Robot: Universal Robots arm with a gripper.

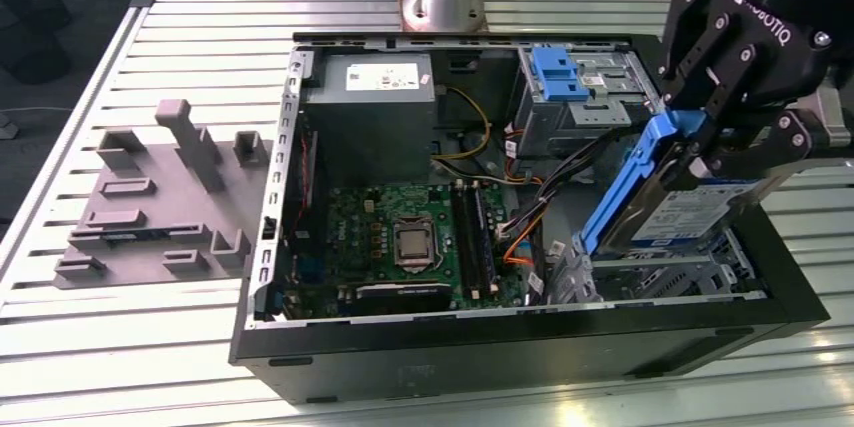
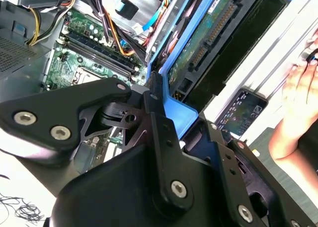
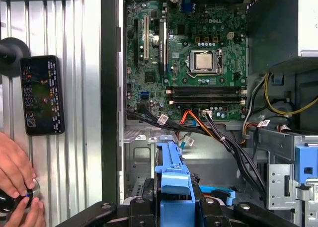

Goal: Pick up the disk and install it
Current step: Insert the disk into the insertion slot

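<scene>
One gripper (image 1: 717,150) clamped on disk (image 1: 683,213); disk tilted above computer case (image 1: 534,332).

The scene is lit brightly and evenly from above: in the exterior view the pale slats of the table (image 1: 120,337) are rendered almost white, and only soft shadows are cast around the computer case (image 1: 534,347). The inside of the case is left dimmer, with the motherboard (image 1: 360,212) shaded by the walls. The label of the disk (image 1: 687,212) is caught by the light, while the gripper (image 1: 707,147) clamped on it is shown nearly black. In the second wrist view the table is blown out to white beside a hand (image 2: 298,103). In the first wrist view a glowing phone screen (image 3: 42,95) is seen.
</scene>
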